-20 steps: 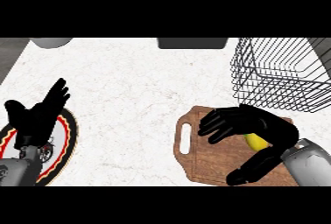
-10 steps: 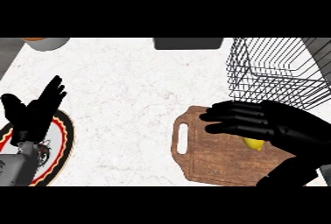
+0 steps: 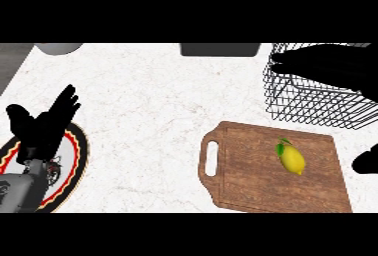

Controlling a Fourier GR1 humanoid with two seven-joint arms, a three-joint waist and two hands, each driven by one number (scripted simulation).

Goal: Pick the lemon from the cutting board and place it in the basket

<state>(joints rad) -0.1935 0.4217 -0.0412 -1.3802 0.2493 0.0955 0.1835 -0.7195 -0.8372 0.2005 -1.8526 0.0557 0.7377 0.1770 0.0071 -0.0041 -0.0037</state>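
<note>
Right hand lifted over wire basket; oval lemon left on board.

Yellow lemon with green leaf, lying on wooden cutting board, near wire basket.

The table is showing as pale veined stone, smooth and matt; the cutting board is looking like brown grained wood; the basket is reading as thin dark metal wire; the lemon is appearing smooth, slightly glossy
</note>
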